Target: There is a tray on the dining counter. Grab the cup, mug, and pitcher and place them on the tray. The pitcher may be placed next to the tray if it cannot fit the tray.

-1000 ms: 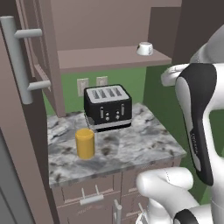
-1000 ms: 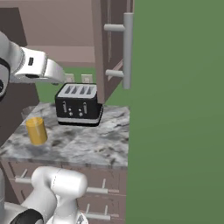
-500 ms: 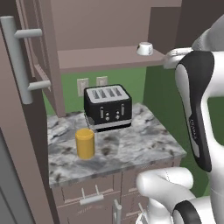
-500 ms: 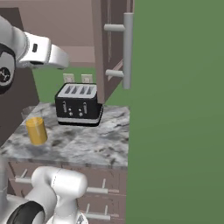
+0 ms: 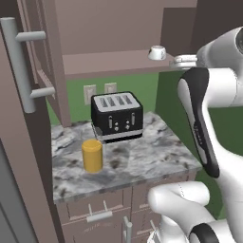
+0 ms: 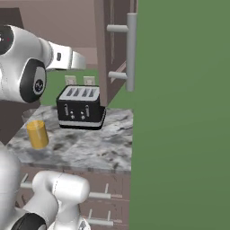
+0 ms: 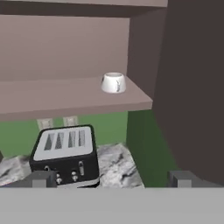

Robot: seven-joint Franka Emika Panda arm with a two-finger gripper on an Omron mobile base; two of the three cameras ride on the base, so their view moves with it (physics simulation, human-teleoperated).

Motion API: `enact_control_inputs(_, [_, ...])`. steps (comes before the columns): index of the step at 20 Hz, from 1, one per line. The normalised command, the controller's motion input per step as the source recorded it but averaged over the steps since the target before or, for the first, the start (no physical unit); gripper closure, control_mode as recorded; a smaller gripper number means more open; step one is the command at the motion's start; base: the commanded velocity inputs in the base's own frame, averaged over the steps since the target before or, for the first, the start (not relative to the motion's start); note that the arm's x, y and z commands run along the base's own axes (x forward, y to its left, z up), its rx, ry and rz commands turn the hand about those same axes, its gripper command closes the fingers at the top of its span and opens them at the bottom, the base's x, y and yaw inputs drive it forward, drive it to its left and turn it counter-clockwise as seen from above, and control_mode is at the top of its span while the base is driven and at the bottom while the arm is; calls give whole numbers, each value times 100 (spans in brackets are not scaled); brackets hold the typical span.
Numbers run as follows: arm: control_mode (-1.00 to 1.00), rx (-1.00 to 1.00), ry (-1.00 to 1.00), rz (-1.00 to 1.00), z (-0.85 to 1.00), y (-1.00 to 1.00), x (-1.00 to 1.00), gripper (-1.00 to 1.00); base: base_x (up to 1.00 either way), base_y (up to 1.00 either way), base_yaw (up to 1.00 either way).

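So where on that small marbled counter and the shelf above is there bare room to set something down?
The counter is bare in front of the toaster and right of the pitcher, out to its front edge. The shelf is bare left of the mug. It is crowded at the back, where the toaster sits.

White mug [image 7: 113,82] upside down on cabinet shelf, yellow-orange pitcher [image 5: 92,155] upright on marbled counter

Nothing readable is showing anywhere. The mug [image 7: 113,82] on the shelf [image 7: 65,98] is carrying a dark mark on its front, too small to make out, and the toaster [image 5: 116,116] is showing only plain knobs and slots, with no lettering.
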Motion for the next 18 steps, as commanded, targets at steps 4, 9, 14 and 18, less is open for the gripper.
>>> enact_control_inputs(4, [-100, 7, 0, 0, -3, 0, 87, -100, 0, 0, 0])
enact_control_inputs(9, [-100, 5, 0, 0, 0, -1, 62, -100, 0, 0, 0])
enact_control_inputs(14, [-100, 5, 0, 0, 0, -5, 60, -100, 0, 0, 0])
enact_control_inputs(18, [-100, 1, 1, 0, 0, -4, 56, -100, 0, 0, 0])
